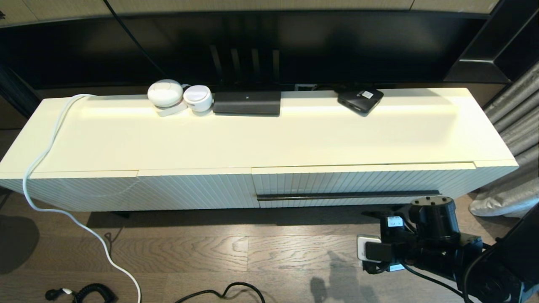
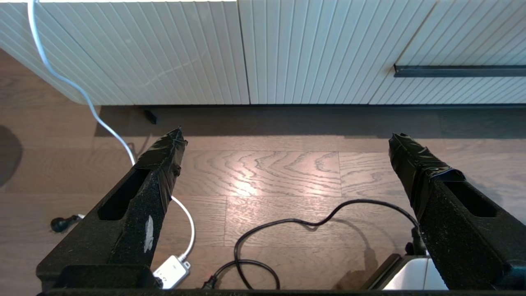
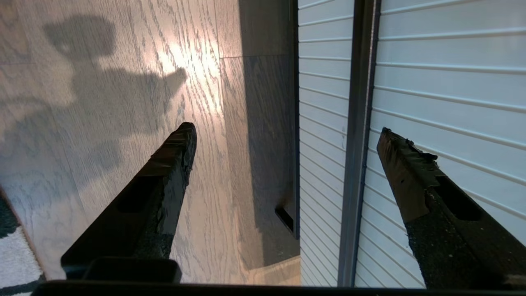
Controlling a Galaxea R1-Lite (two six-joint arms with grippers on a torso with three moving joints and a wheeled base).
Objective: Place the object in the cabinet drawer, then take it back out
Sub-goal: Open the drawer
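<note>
So the right gripper [image 3: 285, 131] sits just in front of the cabinet drawer [image 1: 362, 181], fingers spread wide with nothing between them. Its wrist view shows the black bar handle [image 3: 358, 135] running between the two fingertips, closer to the one over the ribbed front; the other fingertip hangs over the wood floor [image 3: 123, 123]. The drawer looks pushed shut, flush with the handle-less ribbed front [image 1: 139, 191] next to it.

Only the head view shows the cabinet top: two round white gadgets [image 1: 180, 97], one flat black box [image 1: 246, 102] and one smaller black box with a white label [image 1: 360, 99], all along the back edge, well away from the gripper.

The left gripper [image 2: 285, 144] shows only in its own wrist view, parked, fingers wide apart, over one black cable [image 2: 287, 230] and one white cable [image 2: 65, 78].
</note>
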